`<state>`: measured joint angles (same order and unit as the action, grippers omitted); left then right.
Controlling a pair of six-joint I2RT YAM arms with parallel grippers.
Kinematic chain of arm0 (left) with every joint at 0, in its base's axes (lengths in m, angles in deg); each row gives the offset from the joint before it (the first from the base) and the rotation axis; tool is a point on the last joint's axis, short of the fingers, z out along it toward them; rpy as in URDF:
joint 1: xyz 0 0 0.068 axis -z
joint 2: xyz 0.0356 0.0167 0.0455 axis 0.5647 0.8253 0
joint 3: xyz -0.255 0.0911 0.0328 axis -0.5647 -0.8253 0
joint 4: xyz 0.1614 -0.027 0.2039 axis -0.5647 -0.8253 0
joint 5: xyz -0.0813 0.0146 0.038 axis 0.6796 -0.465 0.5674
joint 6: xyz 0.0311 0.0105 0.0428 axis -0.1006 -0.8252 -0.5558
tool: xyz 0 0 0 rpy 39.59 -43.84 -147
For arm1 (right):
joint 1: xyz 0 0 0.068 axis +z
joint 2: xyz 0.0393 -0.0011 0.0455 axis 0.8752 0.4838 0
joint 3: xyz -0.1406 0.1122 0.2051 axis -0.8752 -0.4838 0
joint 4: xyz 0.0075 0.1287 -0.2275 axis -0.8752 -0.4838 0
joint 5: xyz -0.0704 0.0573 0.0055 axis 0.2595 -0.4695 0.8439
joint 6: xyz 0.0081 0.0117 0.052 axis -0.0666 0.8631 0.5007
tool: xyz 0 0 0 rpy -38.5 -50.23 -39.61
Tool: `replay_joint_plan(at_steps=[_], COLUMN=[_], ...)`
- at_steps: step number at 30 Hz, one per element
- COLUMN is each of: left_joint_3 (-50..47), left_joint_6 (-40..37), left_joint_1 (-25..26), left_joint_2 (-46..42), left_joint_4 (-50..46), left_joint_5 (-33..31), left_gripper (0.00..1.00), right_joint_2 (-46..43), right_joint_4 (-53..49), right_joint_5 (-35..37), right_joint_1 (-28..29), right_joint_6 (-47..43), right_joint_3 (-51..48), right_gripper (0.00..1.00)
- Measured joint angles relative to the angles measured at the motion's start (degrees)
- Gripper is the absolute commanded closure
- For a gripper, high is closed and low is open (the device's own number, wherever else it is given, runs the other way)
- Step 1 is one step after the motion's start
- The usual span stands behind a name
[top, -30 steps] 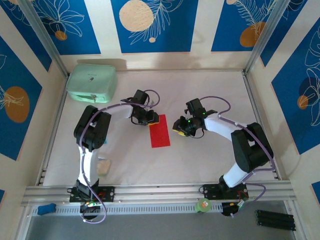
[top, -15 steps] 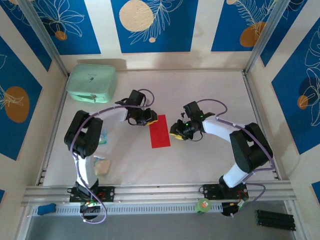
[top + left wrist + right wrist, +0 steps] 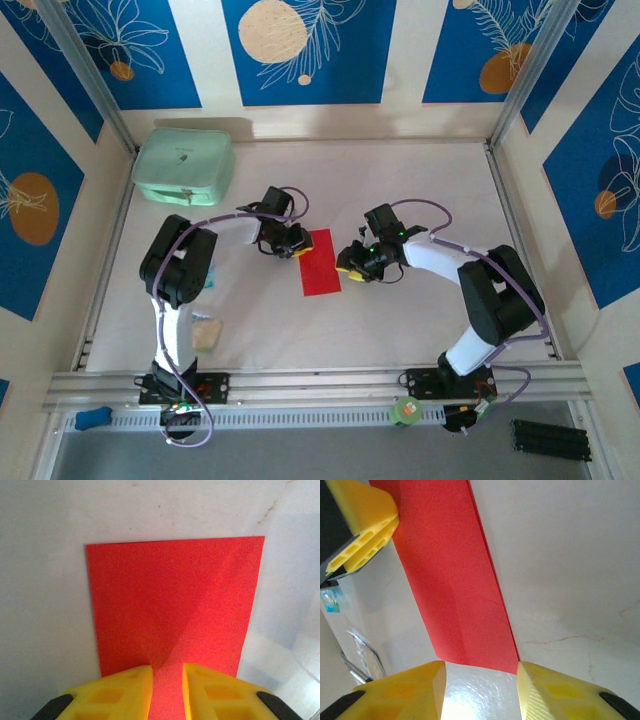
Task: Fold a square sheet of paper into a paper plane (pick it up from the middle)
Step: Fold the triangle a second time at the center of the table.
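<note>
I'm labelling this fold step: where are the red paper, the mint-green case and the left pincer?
red paper (image 3: 320, 262): top view, middle of the sheet.
mint-green case (image 3: 184, 165): top view, centre of its lid.
left pincer (image 3: 167, 672): left wrist view, gap between its yellow fingertips.

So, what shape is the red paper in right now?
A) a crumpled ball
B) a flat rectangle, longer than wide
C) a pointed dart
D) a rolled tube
B: the red paper lies flat with straight edges and square corners, clearly longer than it is wide, and has no sharp tip.
</note>
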<state>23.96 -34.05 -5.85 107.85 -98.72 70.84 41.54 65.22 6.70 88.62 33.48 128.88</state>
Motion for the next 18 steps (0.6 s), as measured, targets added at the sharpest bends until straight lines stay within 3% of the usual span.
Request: replay_joint_plan(at_steps=[18], left_joint_3=[-0.33], left_joint_6=[0.17], left_joint_1=[0.00], left_joint_2=[0.00], left_joint_4=[0.24], left_joint_5=[-0.02], left_gripper=[0.75], right_joint_2=[4.39], right_joint_4=[-2.58], right_joint_5=[-1.77], right_joint_1=[2.89], right_joint_6=[-0.26], right_joint_3=[0.00], right_gripper=[0.63])
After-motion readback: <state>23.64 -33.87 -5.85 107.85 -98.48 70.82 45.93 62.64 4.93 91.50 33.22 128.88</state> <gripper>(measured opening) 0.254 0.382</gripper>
